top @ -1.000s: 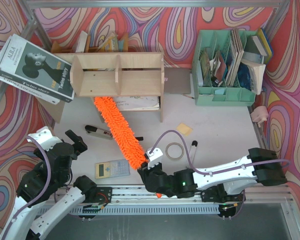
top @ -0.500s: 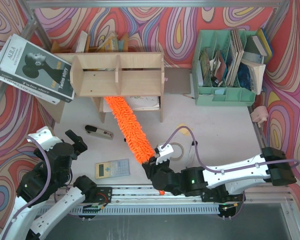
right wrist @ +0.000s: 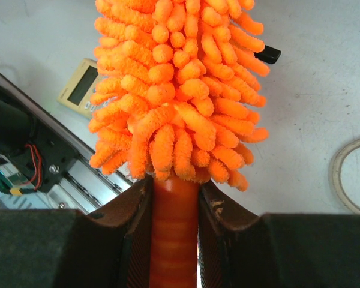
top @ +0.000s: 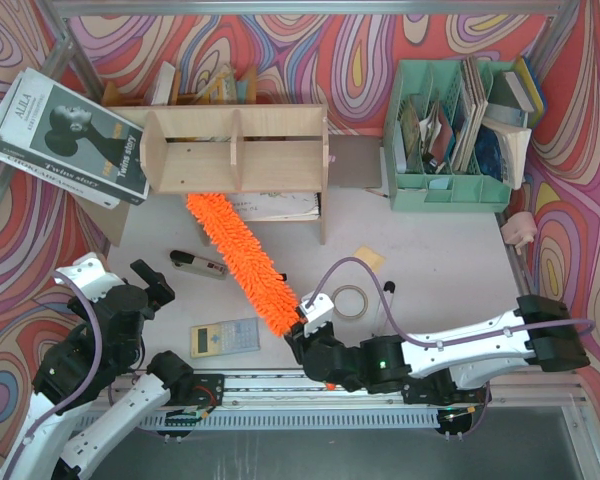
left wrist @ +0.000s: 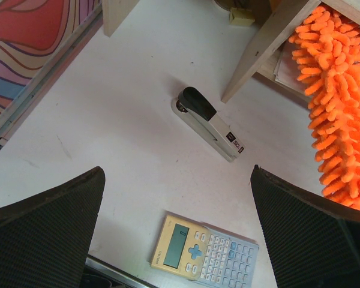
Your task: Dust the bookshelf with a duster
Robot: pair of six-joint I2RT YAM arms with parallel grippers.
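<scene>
The duster lies low over the counter as a long diagonal. Its thin orange handle is clamped between the right fingers, and its fluffy head runs away from them, forward and to their left. The far tip reaches the front edge of the plywood bookshelf, at the opening under the shelf board. There it meets a front leg; I cannot tell whether it is touching the leg or just beside it. So the long axis points from the fingers straight at the shelf's underside, and the right arm is the only one placed to work. The left fingers stand wide apart with nothing between them, hovering over the counter well off to the left. I judge the coming move to be a sideways sweep swung from the wrist, with the tip travelling under the board. Papers lie flat beneath the shelf, to the right of the tip, and the fluff would drag over them. Room is tighter on the left of the head, where a stapler sits just beside it. A calculator lies nearer the fingers on the same side. To their right are a tape roll and a marker, with a yellow sticky note farther forward. The mint-green file organizer stands well apart at the far right.
</scene>
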